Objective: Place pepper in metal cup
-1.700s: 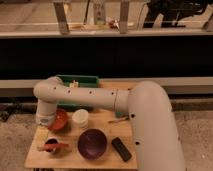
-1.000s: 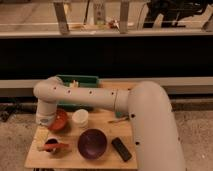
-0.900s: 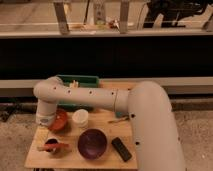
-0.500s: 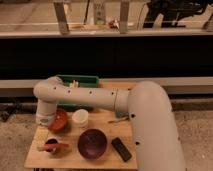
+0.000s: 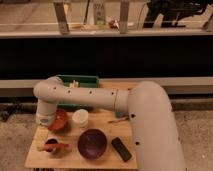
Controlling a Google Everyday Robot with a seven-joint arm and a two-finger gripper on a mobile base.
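Observation:
The metal cup (image 5: 50,144) is a small greyish cup near the table's front left corner. The red-orange pepper (image 5: 54,146) lies across its top, with its thin end pointing right. My arm sweeps in from the lower right and bends down at the left. The gripper (image 5: 45,121) hangs at the arm's white end, just above and behind the cup and beside the red bowl (image 5: 60,121).
A cream-white cup (image 5: 80,118) stands at mid-table and a purple bowl (image 5: 92,144) in front of it. A black block (image 5: 121,149) lies at the front right, a thin tan stick (image 5: 118,120) to the right, and a green tray (image 5: 79,81) at the back. The wooden table (image 5: 75,161) is small.

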